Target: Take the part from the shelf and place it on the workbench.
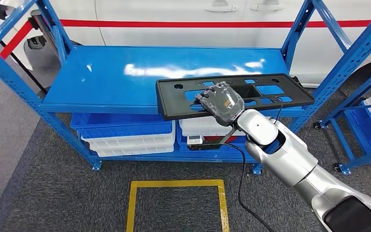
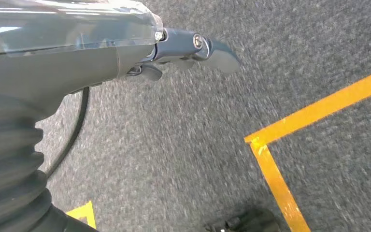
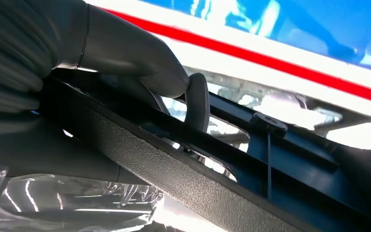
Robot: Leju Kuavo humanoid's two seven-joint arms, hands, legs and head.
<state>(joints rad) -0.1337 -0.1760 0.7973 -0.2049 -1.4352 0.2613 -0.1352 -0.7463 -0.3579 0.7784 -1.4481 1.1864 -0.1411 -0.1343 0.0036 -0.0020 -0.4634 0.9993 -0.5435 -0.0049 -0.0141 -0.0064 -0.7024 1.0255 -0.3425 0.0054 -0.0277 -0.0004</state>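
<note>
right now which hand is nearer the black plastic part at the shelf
Right. The right hand grips the black part over the blue shelf, thumb on it. The left hand hangs over the grey carpet, apart from it.

Bright, even overhead light. White glare streaks the blue shelf (image 1: 125, 72) just beyond the right hand (image 1: 221, 102). Right wrist view: background past the thumb blown out, soft. Left wrist view: carpet (image 2: 183, 145) slightly motion-blurred around the left hand (image 2: 174, 50).
</note>
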